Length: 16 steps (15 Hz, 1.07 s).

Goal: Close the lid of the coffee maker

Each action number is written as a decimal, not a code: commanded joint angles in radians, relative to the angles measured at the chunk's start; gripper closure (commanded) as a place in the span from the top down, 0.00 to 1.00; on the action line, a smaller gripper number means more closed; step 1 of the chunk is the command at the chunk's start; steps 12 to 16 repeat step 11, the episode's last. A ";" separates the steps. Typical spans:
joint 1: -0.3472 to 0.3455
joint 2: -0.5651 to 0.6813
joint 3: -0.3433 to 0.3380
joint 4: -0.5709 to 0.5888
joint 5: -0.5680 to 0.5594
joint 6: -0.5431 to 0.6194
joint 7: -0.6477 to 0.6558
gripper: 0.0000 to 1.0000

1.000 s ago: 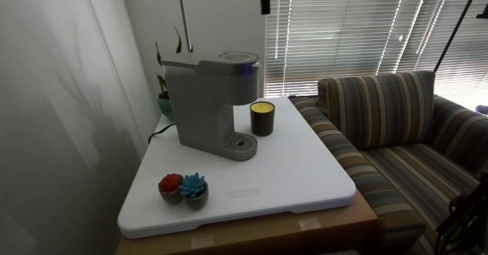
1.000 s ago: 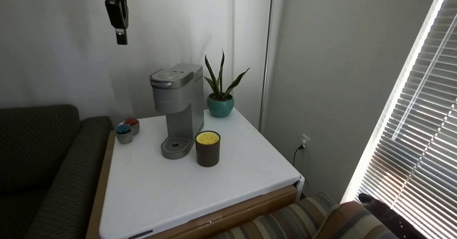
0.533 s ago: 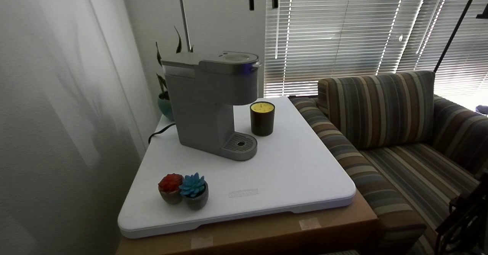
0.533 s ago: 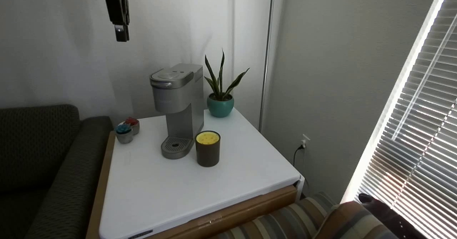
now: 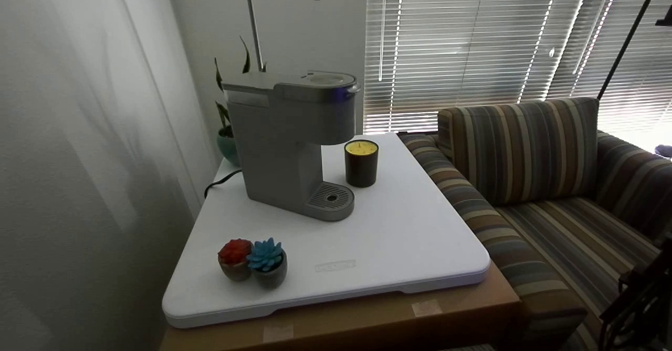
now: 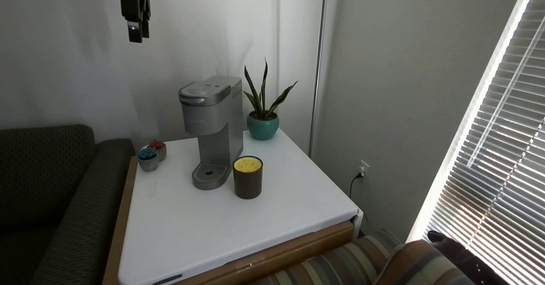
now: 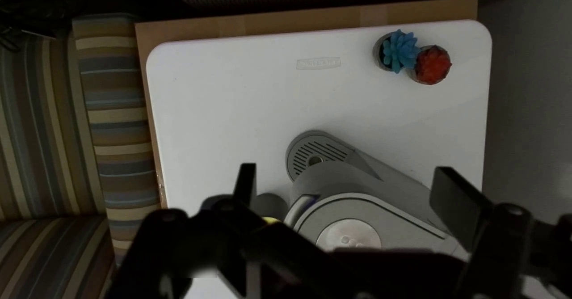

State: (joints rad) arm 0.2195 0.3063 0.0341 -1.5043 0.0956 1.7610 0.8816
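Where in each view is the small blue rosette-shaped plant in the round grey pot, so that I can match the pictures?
In an exterior view: the blue plant is in the lower part, left of centre.
In an exterior view: the blue plant, left third, slightly below mid-height.
In the wrist view: the blue plant, upper right.
Shared landmark: the boxy grey coffee maker, partly hidden in the wrist view.

In an exterior view the jaws hang upper left; left of centre the coffee maker point(image 6: 214, 133) stands on the counter point(image 6: 204, 225), its lid point(image 6: 201, 91) down, a dark cup point(image 6: 248, 183) just beside.
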 commanded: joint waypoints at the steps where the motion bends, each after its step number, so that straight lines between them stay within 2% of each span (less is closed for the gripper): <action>1: -0.033 -0.008 0.019 -0.005 0.057 0.002 -0.046 1.00; 6: -0.047 -0.009 0.022 -0.009 0.130 -0.001 -0.074 1.00; 7: -0.026 0.001 0.014 0.004 0.084 -0.003 -0.032 1.00; 16: -0.031 0.001 0.015 0.004 0.104 -0.003 -0.043 1.00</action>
